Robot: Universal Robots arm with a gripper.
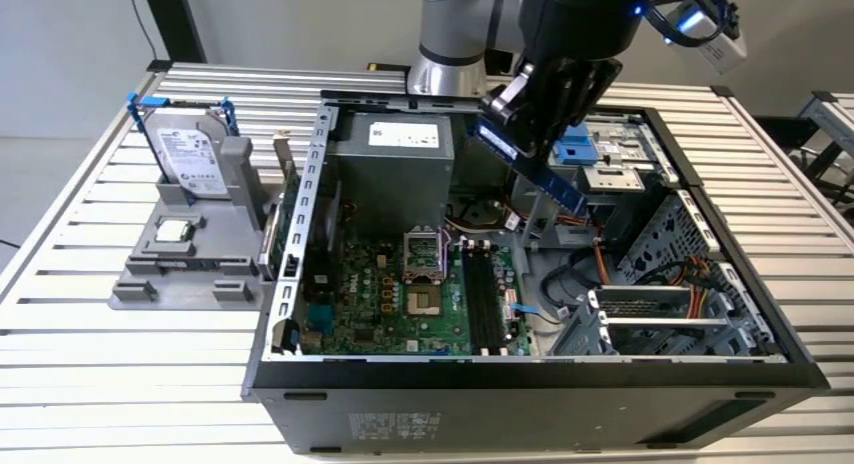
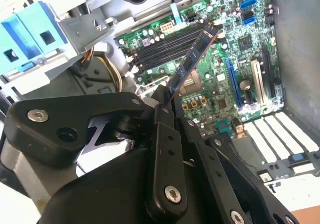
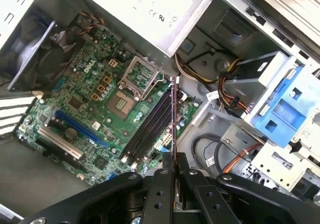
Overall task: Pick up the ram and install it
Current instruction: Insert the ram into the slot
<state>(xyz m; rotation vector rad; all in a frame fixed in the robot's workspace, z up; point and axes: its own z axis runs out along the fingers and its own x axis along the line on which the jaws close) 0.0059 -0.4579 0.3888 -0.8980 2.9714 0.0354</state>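
Table (image 1: 80, 314): white and slatted; it carries everything below.
Gray stand (image 1: 187, 254): sits near the table's edge on the exterior view's left, just beside the case.
Hard drive (image 1: 191, 159): silver box with blue tabs, standing upright in the far part of the stand.
Processor chip (image 1: 175, 231): small silver square lying flat on the stand, on the near side of the drive.
Computer case (image 1: 534, 404): black tower lying open on its side at the middle of the table, reaching close to the near edge.
Motherboard (image 1: 374, 294): green, flat on the case floor toward the exterior view's left.
Slots (image 1: 483, 304): long and black, along the motherboard's edge on the exterior view's right; also seen in both wrist views (image 2: 160, 51) (image 3: 150, 129).
Gripper (image 1: 514, 119): hangs above the far part of the case, its black fingers clamped on the middle of the ram (image 2: 165, 96) (image 3: 174, 159).
Ram (image 1: 554, 184): thin stick with dark chips, held in the air and tilted, its lower end pointing down into the case, apart from the slots (image 2: 192, 59) (image 3: 173, 119).
Blue bracket (image 1: 577, 144): in the case's far corner, behind the ram.
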